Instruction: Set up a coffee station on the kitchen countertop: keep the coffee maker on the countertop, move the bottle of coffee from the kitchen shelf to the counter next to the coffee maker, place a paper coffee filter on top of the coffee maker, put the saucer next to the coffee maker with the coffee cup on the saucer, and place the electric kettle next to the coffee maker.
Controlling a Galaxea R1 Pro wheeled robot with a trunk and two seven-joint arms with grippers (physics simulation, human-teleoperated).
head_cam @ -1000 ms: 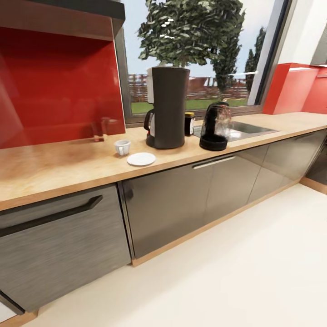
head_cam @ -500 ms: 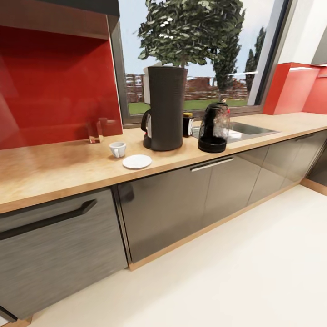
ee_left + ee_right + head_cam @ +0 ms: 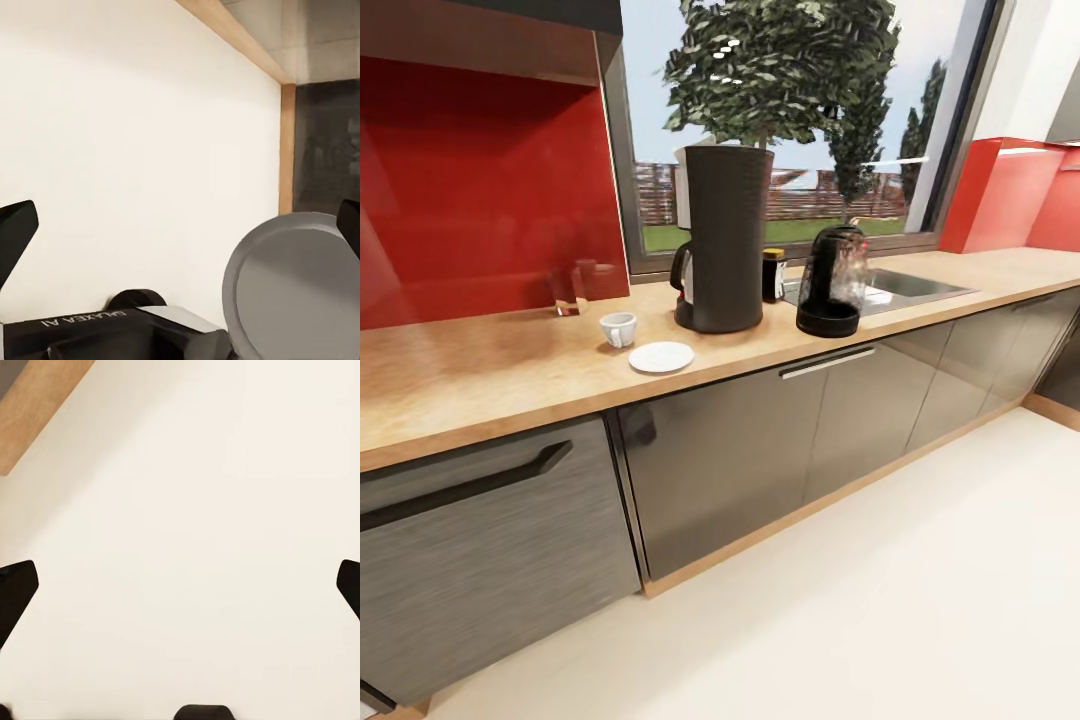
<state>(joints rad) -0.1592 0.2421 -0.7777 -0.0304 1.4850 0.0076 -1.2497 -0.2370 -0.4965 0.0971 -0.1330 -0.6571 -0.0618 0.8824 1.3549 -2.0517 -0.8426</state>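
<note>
Scene unchanged since half a second ago: coffee cup (image 3: 618,328) beside saucer (image 3: 661,356), coffee maker (image 3: 723,238) and electric kettle (image 3: 832,281) on the counter (image 3: 480,370); both grippers' fingers (image 3: 16,232) (image 3: 16,589) spread over floor (image 3: 195,532).

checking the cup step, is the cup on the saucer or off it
Off it. The cup stands upright on the counter just behind and left of the saucer, a strip of bare wood between them; the saucer is empty.

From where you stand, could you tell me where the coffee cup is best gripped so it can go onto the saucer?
Probably the rim of the coffee cup, from above: it stands upright, mouth open, apart from the saucer. Avoid the coffee maker side.
</note>
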